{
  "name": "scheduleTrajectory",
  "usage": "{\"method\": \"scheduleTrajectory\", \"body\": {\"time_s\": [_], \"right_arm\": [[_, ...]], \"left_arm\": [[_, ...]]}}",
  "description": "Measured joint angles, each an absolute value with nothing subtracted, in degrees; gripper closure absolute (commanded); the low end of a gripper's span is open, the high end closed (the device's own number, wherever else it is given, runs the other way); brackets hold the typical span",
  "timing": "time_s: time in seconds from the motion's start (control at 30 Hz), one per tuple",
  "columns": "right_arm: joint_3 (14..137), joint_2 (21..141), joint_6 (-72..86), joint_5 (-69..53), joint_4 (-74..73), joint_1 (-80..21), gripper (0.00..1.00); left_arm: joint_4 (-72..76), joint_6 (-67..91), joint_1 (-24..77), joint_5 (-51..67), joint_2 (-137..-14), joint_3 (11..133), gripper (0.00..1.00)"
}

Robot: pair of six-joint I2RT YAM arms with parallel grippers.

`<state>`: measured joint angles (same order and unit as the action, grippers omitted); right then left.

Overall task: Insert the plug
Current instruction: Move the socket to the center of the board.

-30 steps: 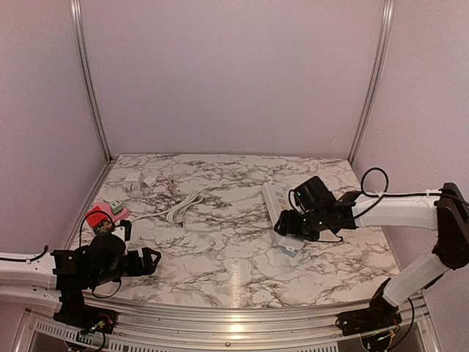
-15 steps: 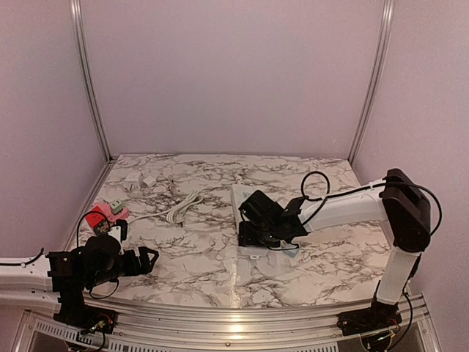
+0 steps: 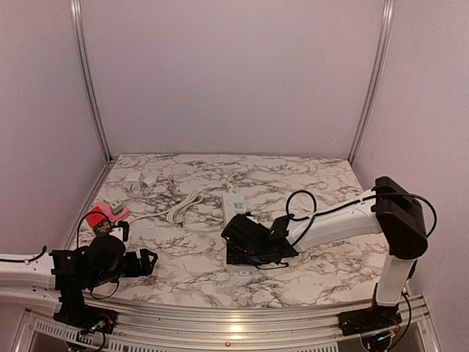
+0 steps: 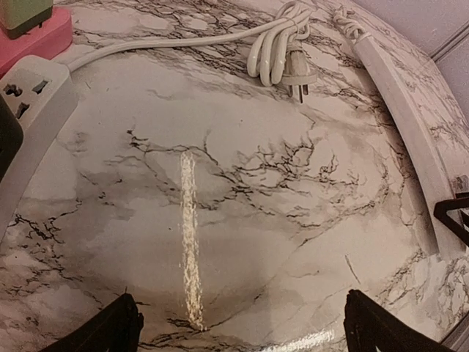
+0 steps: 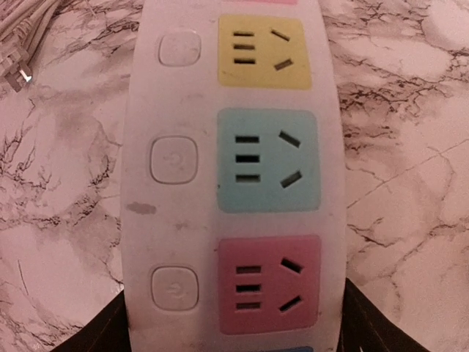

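The white power strip (image 3: 233, 207) with coloured sockets lies mid-table; its yellow, blue (image 5: 268, 160) and pink sockets fill the right wrist view. My right gripper (image 3: 245, 253) is shut on the strip's near end, one finger on each long side (image 5: 234, 330). The plug (image 4: 297, 70) sits at the end of a coiled white cable (image 3: 179, 211), left of the strip, and is held by nothing. At the table's front left, my left gripper (image 3: 146, 262) stands open over bare marble (image 4: 245, 334). The strip's long side (image 4: 403, 125) shows at the right of the left wrist view.
A second white socket strip (image 4: 29, 95) lies by the left gripper, with a pink and green block (image 3: 113, 211) and a red object (image 3: 97, 218) behind it. Small white adapters (image 3: 139, 180) sit at the back left. Metal rails edge the table.
My right arm has dragged the power strip leftward from the right side to the middle of the table, close to the coiled cable. The left arm has barely moved.
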<state>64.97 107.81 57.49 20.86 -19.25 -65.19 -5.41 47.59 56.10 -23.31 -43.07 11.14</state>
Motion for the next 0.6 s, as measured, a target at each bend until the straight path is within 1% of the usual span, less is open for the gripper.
{"method": "scheduleTrajectory", "body": {"time_s": [0.23,0.37,0.43,0.47,0.5,0.6], "right_arm": [[66.1,107.8,57.4,21.2,-22.4,-69.2,0.22],[66.5,107.7,57.4,21.3,-24.4,-71.1,0.14],[66.5,107.0,57.5,21.4,-25.1,-71.8,0.11],[66.5,106.5,57.5,21.5,-25.4,-71.9,0.05],[66.4,105.8,57.5,21.6,-25.6,-72.1,0.02],[65.8,103.3,57.6,22.3,-25.9,-72.4,0.01]], "left_arm": [[-6.5,46.1,56.0,-24.8,-47.6,16.2,0.01],[-8.7,43.6,53.4,-26.2,-49.1,24.1,0.01],[-9.4,41.9,50.5,-26.3,-50.9,29.1,0.01],[-9.7,40.9,49.0,-26.4,-52.1,31.6,0.01],[-10.0,39.9,47.7,-26.4,-53.6,34.0,0.01],[-11.6,37.4,44.5,-27.0,-58.8,40.8,0.01]]}}
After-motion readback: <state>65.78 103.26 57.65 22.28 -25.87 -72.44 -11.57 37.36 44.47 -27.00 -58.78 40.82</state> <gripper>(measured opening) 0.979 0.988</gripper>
